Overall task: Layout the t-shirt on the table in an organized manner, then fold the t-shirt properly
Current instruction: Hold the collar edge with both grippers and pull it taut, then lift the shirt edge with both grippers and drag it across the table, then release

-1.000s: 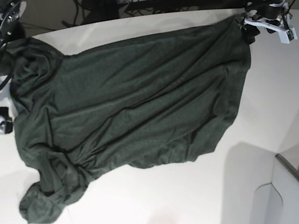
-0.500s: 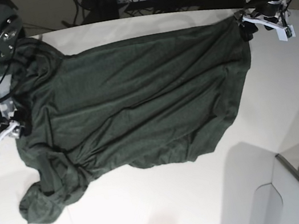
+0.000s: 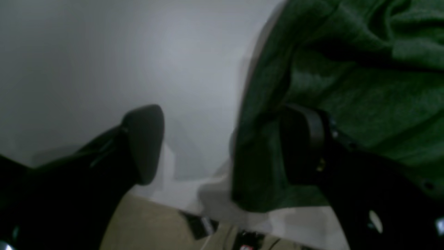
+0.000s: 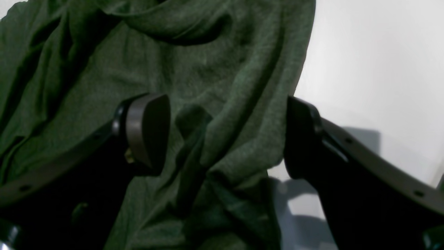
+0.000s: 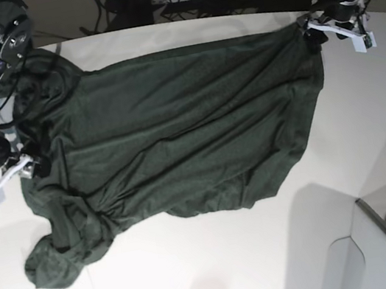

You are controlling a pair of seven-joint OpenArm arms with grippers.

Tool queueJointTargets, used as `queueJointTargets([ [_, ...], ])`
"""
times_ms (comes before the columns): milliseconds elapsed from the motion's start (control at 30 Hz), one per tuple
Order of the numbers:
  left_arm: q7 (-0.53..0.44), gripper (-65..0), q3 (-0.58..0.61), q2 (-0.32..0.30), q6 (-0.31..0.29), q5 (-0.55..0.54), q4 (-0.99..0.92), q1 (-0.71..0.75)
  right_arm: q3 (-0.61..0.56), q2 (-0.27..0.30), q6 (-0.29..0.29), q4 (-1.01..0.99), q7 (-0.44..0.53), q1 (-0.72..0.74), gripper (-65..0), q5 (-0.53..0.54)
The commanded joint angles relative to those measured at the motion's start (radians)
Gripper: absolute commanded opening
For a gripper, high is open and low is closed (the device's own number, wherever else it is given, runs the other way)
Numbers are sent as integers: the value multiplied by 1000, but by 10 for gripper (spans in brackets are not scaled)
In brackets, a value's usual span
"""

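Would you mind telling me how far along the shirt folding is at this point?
Done: the t-shirt lies mostly spread on the table. In hand: the open left gripper and right gripper each straddle an edge, neither closed. Left: the bunched lower-left corner needs smoothing, and no fold is made.

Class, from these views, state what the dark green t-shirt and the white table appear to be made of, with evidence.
Dark green t-shirt: soft matte knit, probably cotton jersey; fine heathered grain, limp folds. White table: smooth hard surface, possibly laminate; faint sheen, soft shadows.
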Motion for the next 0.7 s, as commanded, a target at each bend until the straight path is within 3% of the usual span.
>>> queueJointTargets([
  [0, 2, -151, -4, -9, -5, -10, 13, 1, -2, 3, -9, -2, -62, -3, -195, -44],
  [233, 2, -151, 88, -4, -5, -10, 12, 1, -2, 5, -9, -2, -62, -5, -195, -44],
  [667, 9, -181, 151, 28, -5, -11, -7, 8, -2, 5, -9, -2, -64, -5, -197, -44],
])
